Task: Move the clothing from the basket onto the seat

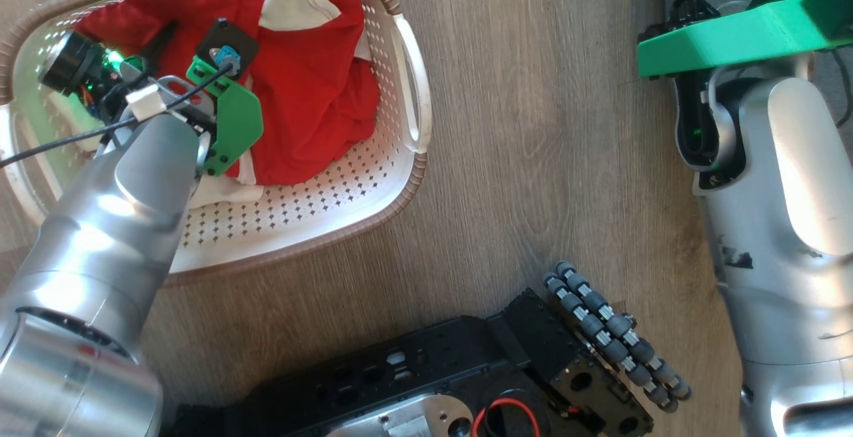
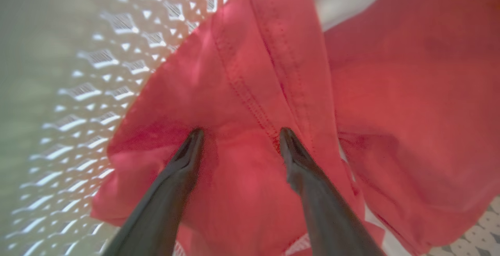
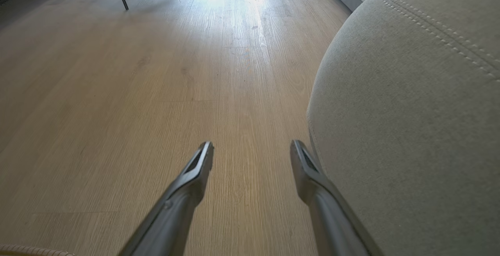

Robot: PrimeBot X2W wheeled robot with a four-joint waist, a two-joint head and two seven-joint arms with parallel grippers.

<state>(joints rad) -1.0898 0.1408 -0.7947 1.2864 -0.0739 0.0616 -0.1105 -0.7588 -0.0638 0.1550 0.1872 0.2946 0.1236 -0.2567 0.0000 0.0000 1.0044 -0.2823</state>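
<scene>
Red fabric with cream patches, the clothing (image 1: pixel 313 104), lies heaped in the basket (image 1: pixel 300 217) in the head view. Our left arm (image 1: pixel 120 204) reaches down into that heap from above. Our right arm (image 1: pixel 786 190) hangs well apart from the basket, over the wood floor (image 1: pixel 533 124). We see no garment outside the basket here.

In the left wrist view, the left gripper (image 2: pixel 240 133) stands with its jaws spread wide and nothing pinched between them. Both fingertips (image 2: pixel 189 154) rest against a red fold, and a stitched seam runs up just beside the right-hand tip. More red cloth spreads ahead and to the right of the fingers, with a cream piece beyond it. The basket's perforated wall curves past on the fingers' left.

In the right wrist view, the right gripper (image 3: pixel 252 144) is likewise spread and empty, pointing out along the floor. The seat (image 3: pixel 410 111) bulges just beside its right-hand finger, grey with pale double stitching. The part we can see carries no clothing.

We judge the task barely begun: the whole load sits in the basket and nothing has reached the seat. What is left is to close on the fold beneath the left tips, lift it, carry it over to the seat, and repeat for whatever remains.
</scene>
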